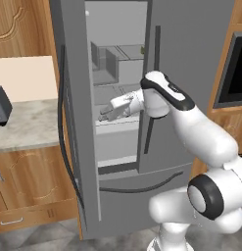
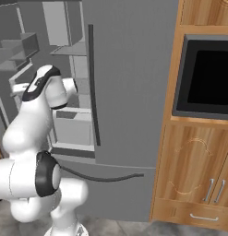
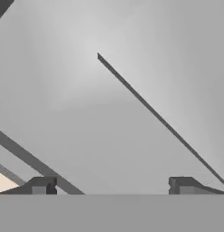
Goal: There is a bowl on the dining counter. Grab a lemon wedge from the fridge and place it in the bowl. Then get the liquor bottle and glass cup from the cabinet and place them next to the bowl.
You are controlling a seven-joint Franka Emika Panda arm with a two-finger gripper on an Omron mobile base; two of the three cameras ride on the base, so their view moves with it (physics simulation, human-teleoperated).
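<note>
Inside fridge (image 1: 191, 59), left door open: lemon-fetch step.
Gripper (image 1: 104, 115) at inner side of open left door, jaws wide, holding nothing. Small speck on upper shelf, possibly wedge (image 1: 142, 49); next, raise and close on it.

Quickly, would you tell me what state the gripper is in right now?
Gripper: open, holding nothing; its fingertips stand wide apart inside the fridge.

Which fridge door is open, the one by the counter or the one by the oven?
The fridge's left door, beside the counter, is swung open, showing shelves; the claw reaches in. The right door stays shut.
</note>
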